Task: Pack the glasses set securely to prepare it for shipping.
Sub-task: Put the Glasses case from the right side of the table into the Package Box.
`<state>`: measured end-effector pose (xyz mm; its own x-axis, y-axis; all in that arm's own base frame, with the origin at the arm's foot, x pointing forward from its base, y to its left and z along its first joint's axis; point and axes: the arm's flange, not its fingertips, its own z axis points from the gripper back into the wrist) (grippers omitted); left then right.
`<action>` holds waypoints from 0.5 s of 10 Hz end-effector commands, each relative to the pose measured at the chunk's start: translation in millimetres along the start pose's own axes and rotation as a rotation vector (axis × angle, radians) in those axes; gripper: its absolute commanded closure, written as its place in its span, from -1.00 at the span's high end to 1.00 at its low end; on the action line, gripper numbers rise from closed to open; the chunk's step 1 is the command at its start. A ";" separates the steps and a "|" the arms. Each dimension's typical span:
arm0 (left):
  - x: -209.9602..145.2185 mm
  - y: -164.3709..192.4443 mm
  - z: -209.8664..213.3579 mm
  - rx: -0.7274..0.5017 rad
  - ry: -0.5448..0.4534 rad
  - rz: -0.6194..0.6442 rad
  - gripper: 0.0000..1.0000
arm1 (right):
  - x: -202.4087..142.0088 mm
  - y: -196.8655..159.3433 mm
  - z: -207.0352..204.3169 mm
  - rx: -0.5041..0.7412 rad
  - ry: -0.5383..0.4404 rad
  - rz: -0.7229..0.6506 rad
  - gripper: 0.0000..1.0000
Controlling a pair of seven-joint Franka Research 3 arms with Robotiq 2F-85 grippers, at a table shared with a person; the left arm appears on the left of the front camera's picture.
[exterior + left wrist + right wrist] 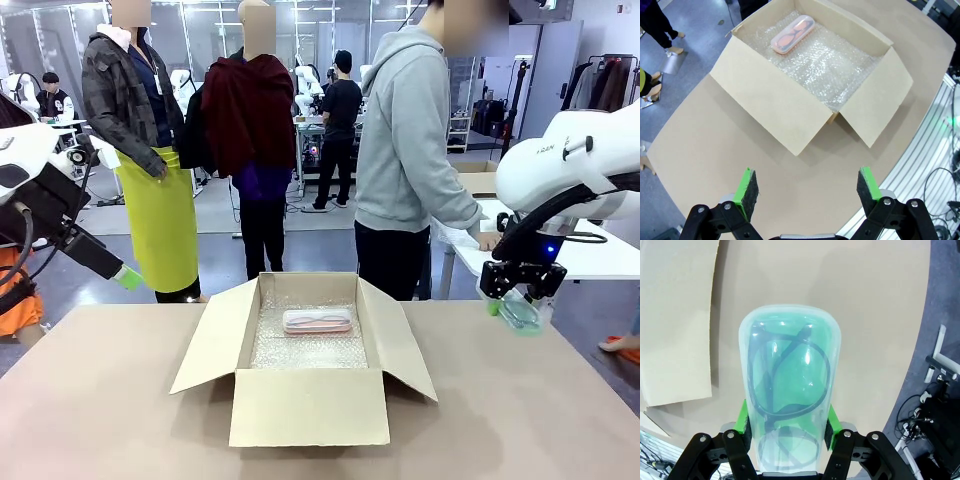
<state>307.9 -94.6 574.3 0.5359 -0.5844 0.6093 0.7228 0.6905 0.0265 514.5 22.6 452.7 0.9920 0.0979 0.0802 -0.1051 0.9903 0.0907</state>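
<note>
Inside the open cardboard box (pixel 310 408), on its bubble wrap lining (pixel 300 350) near the far wall, the pale pink glasses case (pixel 317 321) lies flat. To the right of the box, off the bench (pixel 100 400), the right pincer (pixel 520 298) is clamped on the mint green glasses case (pixel 790 385), with its pads on the long sides. Dark-framed glasses show through the lid. To the left of the box, the left pincer (pixel 804 186) hangs with its fingers wide apart, holding nothing.

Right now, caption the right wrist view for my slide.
Right gripper shut on the mint case over the table, beside the box.
</note>
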 end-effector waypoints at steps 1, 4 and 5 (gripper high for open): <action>-0.8 1.2 0.0 -0.002 -0.020 -0.011 1.00 | 3.2 1.1 1.9 -0.003 -0.005 -0.011 -0.55; -0.8 1.2 0.0 -0.002 -0.020 -0.011 1.00 | -1.8 53.0 29.6 -0.040 -0.091 0.430 0.28; -0.8 1.2 0.0 -0.002 -0.020 -0.011 1.00 | -1.3 78.9 40.3 -0.042 -0.101 0.602 0.28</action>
<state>308.0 -94.7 574.5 0.5357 -0.5844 0.6094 0.7228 0.6905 0.0268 506.9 80.1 487.9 0.8754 0.4578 0.1550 -0.4633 0.8862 -0.0006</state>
